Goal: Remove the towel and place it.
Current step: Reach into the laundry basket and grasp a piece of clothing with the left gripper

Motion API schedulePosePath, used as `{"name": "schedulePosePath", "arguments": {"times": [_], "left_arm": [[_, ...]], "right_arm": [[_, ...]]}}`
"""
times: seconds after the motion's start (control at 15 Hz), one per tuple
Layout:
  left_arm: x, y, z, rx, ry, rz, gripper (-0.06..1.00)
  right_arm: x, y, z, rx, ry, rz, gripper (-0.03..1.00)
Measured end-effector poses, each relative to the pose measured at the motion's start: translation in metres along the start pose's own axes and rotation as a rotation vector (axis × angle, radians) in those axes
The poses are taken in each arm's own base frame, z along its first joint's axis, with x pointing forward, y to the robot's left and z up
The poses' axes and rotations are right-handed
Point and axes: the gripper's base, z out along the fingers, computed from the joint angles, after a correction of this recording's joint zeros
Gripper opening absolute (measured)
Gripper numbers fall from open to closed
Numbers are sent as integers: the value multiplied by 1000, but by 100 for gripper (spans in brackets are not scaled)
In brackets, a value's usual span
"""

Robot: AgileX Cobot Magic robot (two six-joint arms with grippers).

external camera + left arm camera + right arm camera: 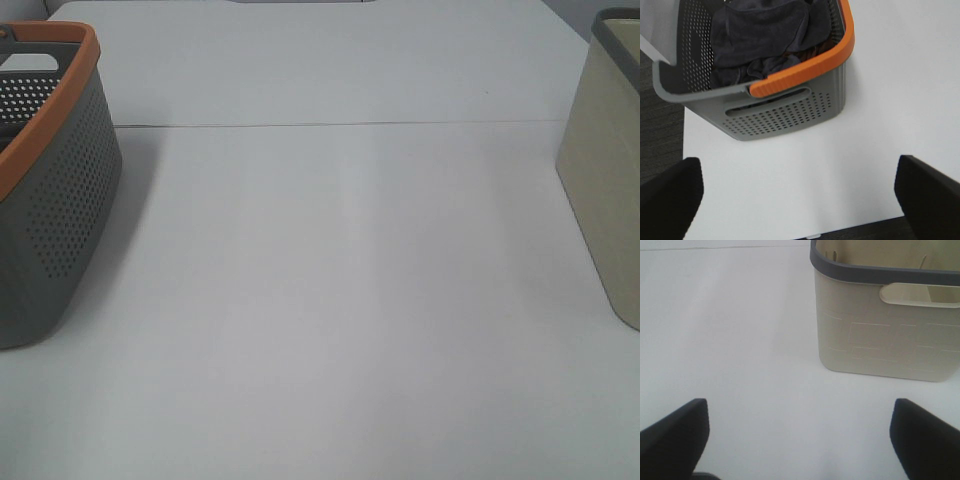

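Desk (330, 300): white, with a thin seam crossing the upper part of the overhead frame.
Perforated basket (60, 220): grey plastic, orange rim, slot handle; stands at the left edge of the frame.
Beige bin (603, 175): dark grey rim, cut-out handle, faint embossed blocks; at the right edge, well apart from the basket.
Floor (660, 130): dark carpet.

Grey basket (785, 117): perforated matt plastic; orange rim (805, 70), smooth plastic.
Towel (760, 35): dark cloth, soft nap, matt.
Beige bin (880, 345): matt plastic, faintly embossed rectangles; dark rim (865, 271), smooth.
Table (340, 300): white, smooth, matt.
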Motion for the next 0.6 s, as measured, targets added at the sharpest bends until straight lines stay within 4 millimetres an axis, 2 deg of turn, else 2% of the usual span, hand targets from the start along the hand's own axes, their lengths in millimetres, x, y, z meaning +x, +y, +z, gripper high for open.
{"name": "schedulePosePath", "arguments": {"times": [0.13,0.2,0.27,0.33,0.4,0.47,0.6], "left_arm": [[-50,13,3,13,37,171,98],[-76,20,11,22,52,285,98],[-91,24,17,26,59,338,98],[-119,31,31,37,74,420,98],[-142,37,46,47,87,488,98],[-181,47,91,85,133,626,98],[-207,54,136,125,167,770,98]], "right_arm": [[0,0,0,0,0,0,87],[0,0,0,0,0,0,87],[0,0,0,0,0,0,87],[0,0,0,0,0,0,87],[0,0,0,0,0,0,87],[0,0,0,0,0,0,87],[0,0,0,0,0,0,87]]}}
